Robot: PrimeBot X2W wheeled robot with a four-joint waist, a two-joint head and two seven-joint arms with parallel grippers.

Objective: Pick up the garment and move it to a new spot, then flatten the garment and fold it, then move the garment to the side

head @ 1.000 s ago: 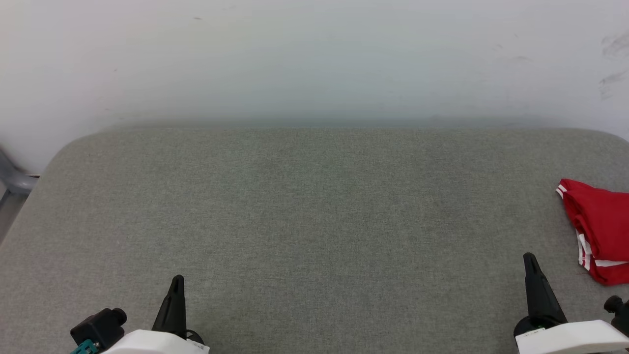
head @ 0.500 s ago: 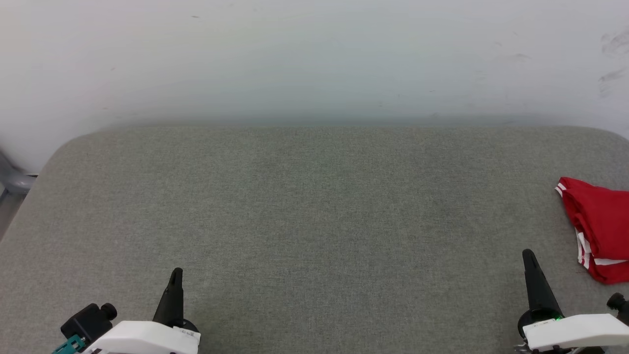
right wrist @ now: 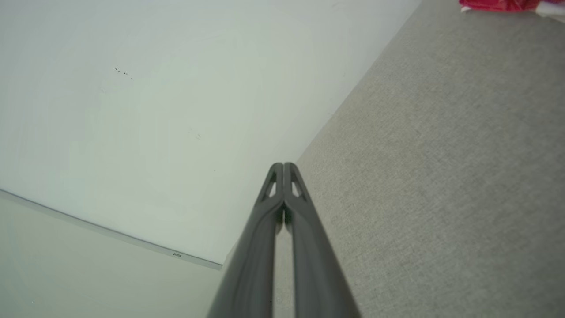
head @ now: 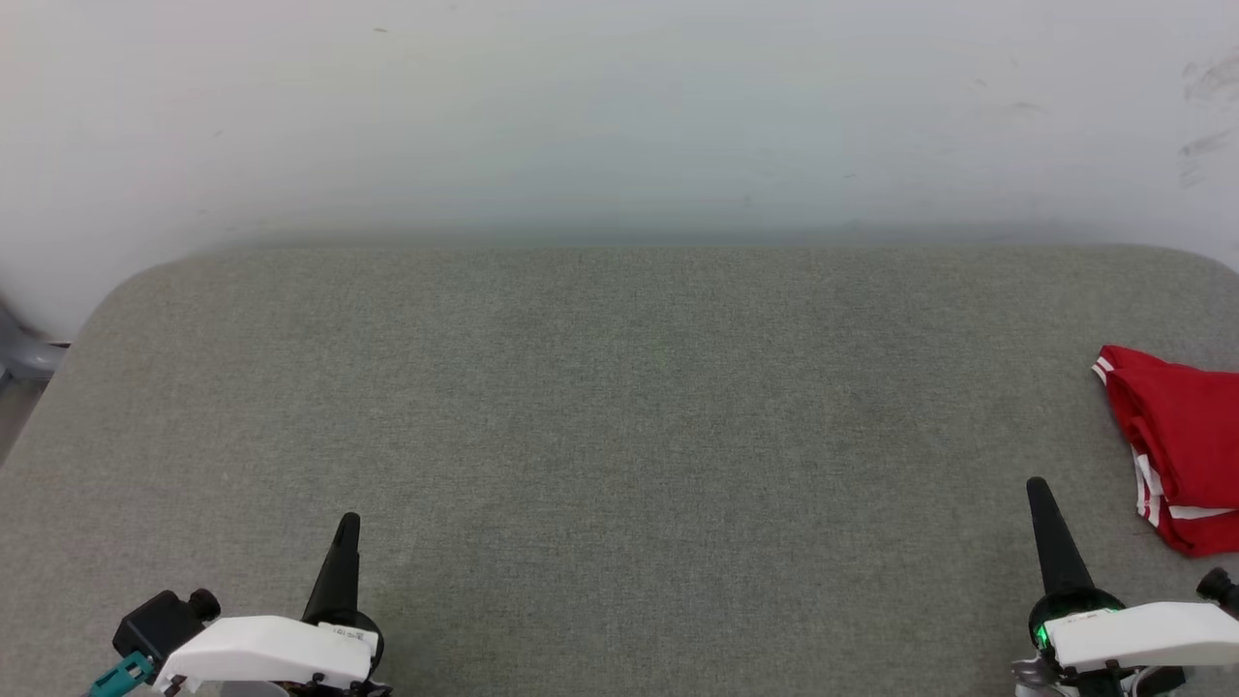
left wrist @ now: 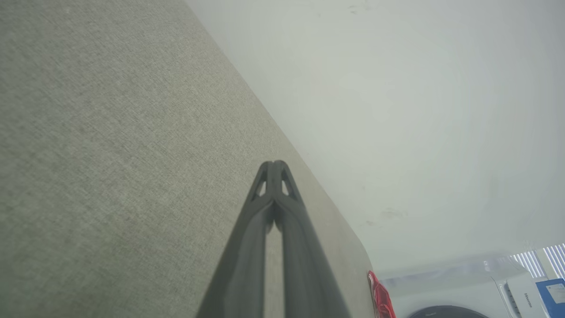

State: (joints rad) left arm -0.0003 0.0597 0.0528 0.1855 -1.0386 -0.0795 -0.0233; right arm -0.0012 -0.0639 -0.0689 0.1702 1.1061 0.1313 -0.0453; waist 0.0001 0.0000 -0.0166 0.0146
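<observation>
The garment (head: 1181, 445) lies folded at the tabletop's (head: 619, 436) right edge, just right of the right claw (head: 1037, 487), not touching. Right claw and left claw (head: 348, 521) are both pinched closed, empty.

Garment (head: 1176, 445) at the right edge of the table (head: 619, 436), near the right gripper (head: 1038, 489); wall (head: 619, 116) behind.

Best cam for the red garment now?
Head view: the garment lies folded on the table, far right, red with white stripes, partly cropped. Left wrist view catches a red sliver; right wrist view, a strip at its top edge.
</observation>
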